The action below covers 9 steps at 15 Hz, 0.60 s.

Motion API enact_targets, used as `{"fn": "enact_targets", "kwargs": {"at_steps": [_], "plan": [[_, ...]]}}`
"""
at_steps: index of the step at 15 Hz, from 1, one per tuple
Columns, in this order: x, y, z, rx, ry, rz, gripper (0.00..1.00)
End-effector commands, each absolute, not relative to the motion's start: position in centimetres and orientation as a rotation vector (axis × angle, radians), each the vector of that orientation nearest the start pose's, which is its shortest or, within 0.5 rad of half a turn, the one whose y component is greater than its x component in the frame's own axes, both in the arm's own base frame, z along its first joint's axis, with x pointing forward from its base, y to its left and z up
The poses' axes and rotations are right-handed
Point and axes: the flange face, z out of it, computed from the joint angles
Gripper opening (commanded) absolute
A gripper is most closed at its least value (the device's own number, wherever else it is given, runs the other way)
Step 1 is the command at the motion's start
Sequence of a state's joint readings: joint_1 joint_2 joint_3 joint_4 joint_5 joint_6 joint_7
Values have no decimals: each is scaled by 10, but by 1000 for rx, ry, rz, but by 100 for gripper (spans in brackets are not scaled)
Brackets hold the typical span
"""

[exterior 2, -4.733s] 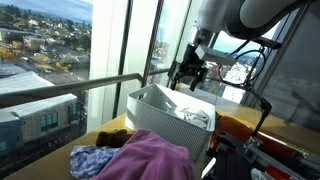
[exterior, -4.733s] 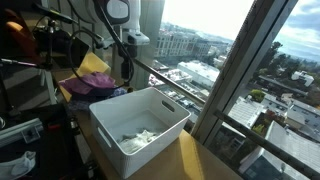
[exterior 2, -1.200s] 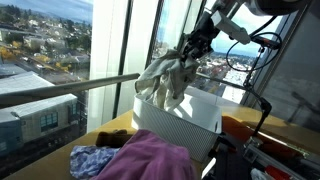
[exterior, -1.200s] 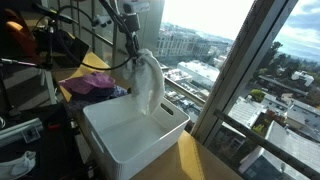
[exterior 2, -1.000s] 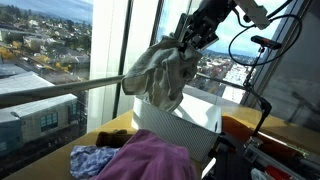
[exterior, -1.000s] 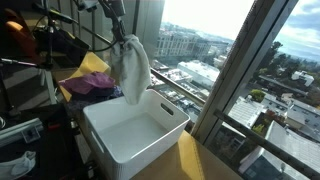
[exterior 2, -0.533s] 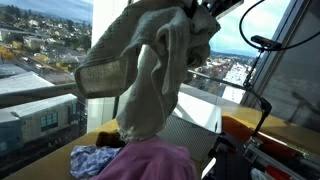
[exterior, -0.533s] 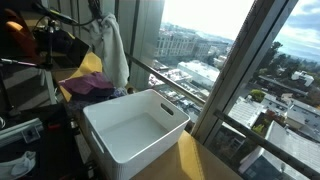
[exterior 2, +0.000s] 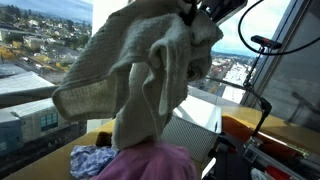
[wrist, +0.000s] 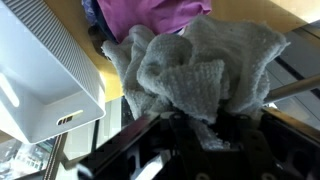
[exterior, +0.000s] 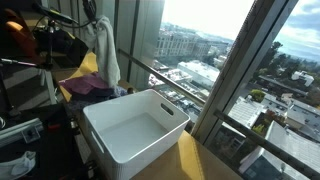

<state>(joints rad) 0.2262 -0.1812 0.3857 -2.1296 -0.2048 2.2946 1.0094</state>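
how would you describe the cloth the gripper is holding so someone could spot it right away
Start at the big window wall and find the white plastic bin beside it. Behind the bin, above the purple clothes pile, a pale grey knitted cloth hangs from the gripper: the only fabric off the table.

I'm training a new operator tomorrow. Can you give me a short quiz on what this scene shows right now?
1. True or false: the grey-white cloth lies inside the white bin.
2. What does the gripper hold? A) a bottle B) the grey-white cloth C) nothing
3. Fill in the colour: beside the white bin lies a ____ garment.
Key: 1 false, it hangs in the air from the gripper; 2 B; 3 purple.
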Motion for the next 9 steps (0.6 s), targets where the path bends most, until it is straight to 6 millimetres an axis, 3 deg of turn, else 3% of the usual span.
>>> {"fn": "enact_targets", "kwargs": {"at_steps": [1,9], "plan": [[449,318,476,-3023,423,-485,6],[467,340,338,-3155,382,-111,6]]}}
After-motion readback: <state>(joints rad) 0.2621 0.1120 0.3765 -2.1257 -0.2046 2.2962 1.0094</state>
